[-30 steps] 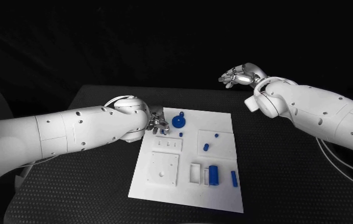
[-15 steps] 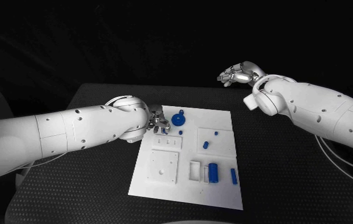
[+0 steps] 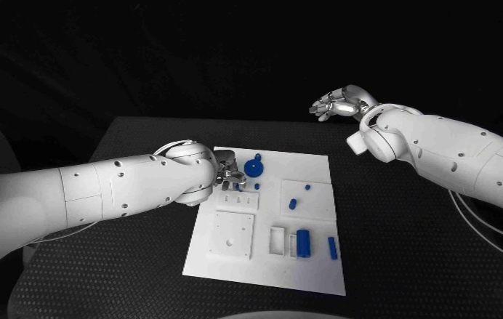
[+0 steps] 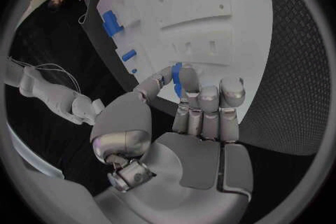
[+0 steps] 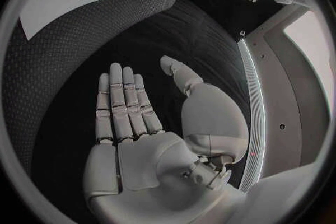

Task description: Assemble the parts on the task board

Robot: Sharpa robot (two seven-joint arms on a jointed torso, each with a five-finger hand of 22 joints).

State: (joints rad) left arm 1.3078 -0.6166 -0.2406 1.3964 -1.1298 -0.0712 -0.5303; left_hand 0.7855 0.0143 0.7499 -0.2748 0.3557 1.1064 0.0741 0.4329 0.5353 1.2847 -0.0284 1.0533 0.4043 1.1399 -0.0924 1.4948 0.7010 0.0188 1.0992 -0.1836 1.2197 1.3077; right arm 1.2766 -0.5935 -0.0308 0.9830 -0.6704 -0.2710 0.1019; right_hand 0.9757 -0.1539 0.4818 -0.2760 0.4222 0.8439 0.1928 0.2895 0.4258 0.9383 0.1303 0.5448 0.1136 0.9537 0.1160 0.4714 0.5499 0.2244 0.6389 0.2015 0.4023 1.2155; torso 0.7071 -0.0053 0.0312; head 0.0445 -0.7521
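A robotics lab or test bench is showing here, not a home or shop. Two white robot arms (image 3: 115, 188) are reaching over a black table (image 3: 398, 261) with a woven, mat-like surface, and dark backdrop is surrounding the whole bench. A white task board (image 3: 315, 268) is lying at the table's middle, carrying machined recesses and small blue parts (image 3: 304, 244) (a practice fixture rather than a product). Loose cables (image 4: 52, 70) are trailing beside the table, and a plain wall panel with a bright light strip (image 5: 252, 106) is standing off to the side.
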